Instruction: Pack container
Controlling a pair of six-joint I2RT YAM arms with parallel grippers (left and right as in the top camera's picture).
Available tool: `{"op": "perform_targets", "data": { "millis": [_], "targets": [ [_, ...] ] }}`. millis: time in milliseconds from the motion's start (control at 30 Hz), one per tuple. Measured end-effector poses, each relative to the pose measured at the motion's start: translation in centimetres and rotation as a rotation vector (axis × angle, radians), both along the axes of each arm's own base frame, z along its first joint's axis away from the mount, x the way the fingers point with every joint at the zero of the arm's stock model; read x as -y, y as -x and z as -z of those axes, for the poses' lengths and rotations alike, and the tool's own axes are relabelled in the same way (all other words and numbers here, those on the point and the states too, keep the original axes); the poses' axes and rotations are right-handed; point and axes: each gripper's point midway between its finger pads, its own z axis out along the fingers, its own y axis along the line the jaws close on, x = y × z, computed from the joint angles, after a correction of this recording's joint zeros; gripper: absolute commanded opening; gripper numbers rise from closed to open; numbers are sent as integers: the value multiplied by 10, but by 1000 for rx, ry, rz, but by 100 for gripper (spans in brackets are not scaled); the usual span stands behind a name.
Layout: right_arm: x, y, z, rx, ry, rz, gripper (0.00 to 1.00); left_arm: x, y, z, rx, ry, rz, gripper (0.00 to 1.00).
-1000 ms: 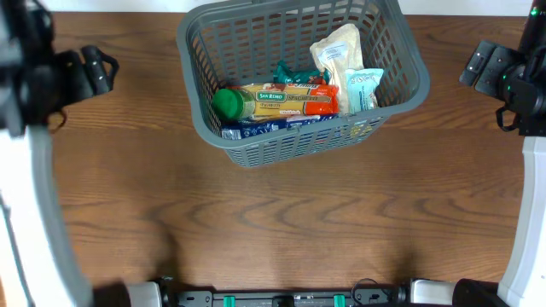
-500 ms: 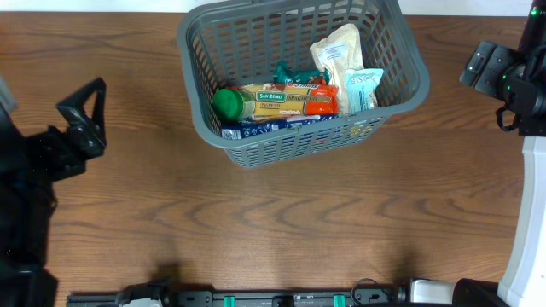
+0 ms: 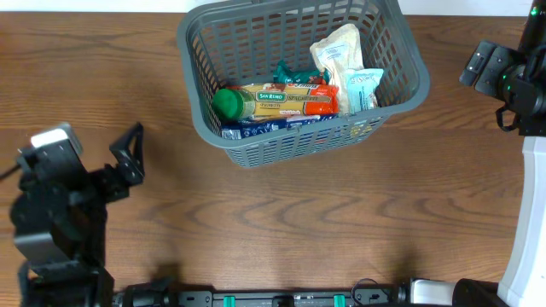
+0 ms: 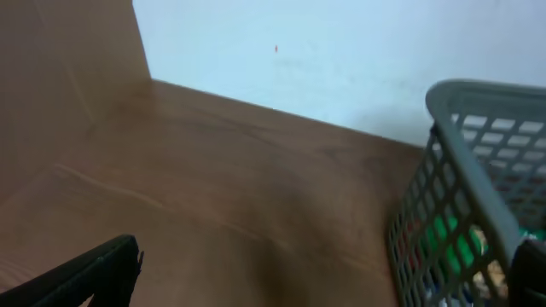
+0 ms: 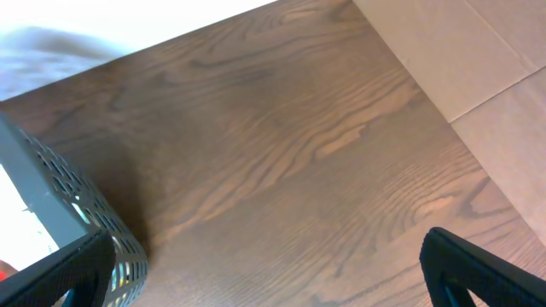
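Note:
The dark grey container (image 3: 198, 104) stands at the back middle of the table and holds a green-capped item (image 3: 227, 103), a yellow and orange pasta packet (image 3: 286, 99), a cream pouch (image 3: 338, 53), a pale blue packet (image 3: 363, 88) and blue packs. Its corner shows in the left wrist view (image 4: 465, 183) and in the right wrist view (image 5: 51, 192). My left gripper (image 3: 130, 153) is open and empty over bare table, left of the container. My right gripper (image 3: 483, 65) is open and empty at the right edge, apart from the container.
The brown wooden table (image 3: 299, 213) spreads in front of the container. A white wall (image 4: 341, 51) stands behind the table and brown board panels stand at its sides. The right arm's white column (image 3: 525, 222) runs down the right side.
My left arm has swung down and to the right, from the far left edge to the front left of the table. The right arm and the container's contents have not moved.

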Motion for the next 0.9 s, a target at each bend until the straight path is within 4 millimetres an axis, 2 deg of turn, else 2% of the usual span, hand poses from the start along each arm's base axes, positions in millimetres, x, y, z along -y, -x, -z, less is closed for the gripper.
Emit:
{"op": "perform_targets", "data": {
  "millis": [200,567,900],
  "targets": [
    [0,0,0,0,0,0,99,2,8,35,-27,10,3,99],
    [0,0,0,0,0,0,99,4,22,81,-19,65,-13,99],
    [0,0,0,0,0,0,99,21,19,103,82,109,51,99]
  ]
}}
